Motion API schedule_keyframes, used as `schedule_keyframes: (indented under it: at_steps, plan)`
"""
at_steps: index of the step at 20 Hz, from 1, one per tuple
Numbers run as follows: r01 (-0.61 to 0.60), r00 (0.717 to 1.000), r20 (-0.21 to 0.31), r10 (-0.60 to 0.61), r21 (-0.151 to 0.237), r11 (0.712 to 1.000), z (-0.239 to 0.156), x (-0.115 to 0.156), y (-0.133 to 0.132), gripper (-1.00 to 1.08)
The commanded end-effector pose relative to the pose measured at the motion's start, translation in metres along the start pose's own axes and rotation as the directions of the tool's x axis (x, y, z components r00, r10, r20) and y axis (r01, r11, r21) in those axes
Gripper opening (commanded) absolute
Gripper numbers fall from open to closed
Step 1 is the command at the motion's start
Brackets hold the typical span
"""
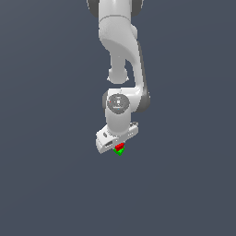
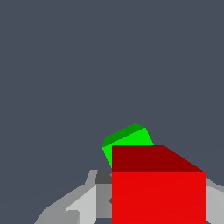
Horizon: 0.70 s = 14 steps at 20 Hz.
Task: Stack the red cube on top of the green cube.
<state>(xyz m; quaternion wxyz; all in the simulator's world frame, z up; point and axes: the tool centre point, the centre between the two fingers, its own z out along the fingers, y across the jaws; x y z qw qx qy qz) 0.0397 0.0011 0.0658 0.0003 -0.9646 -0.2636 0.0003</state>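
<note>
The red cube sits between the fingers of my gripper, which points down and is shut on it. The green cube lies on the floor directly under the red cube; the two have a small gap between them, with a good part of the green showing. In the wrist view the red cube fills the space between the grey fingers. The green cube shows beyond it, rotated relative to the red one and partly hidden by it.
A plain dark grey floor surrounds the cubes. The white arm rises straight above the gripper. No other objects show.
</note>
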Motion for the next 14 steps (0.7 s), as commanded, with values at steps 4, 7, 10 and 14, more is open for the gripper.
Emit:
schedule_keyframes:
  at_steps: [4, 7, 10, 14]
  plan:
    - [-0.001, 1.000, -0.001, 0.001, -0.001, 1.000, 0.0012, 0.0068, -0.0013, -1.00]
    - [-0.001, 1.000, -0.001, 0.001, -0.001, 1.000, 0.0012, 0.0068, -0.0013, 1.00]
    - [-0.001, 1.000, -0.001, 0.001, -0.001, 1.000, 0.0012, 0.0068, -0.0013, 1.00]
    - [-0.001, 1.000, -0.001, 0.001, -0.001, 1.000, 0.0012, 0.0068, -0.0013, 1.00]
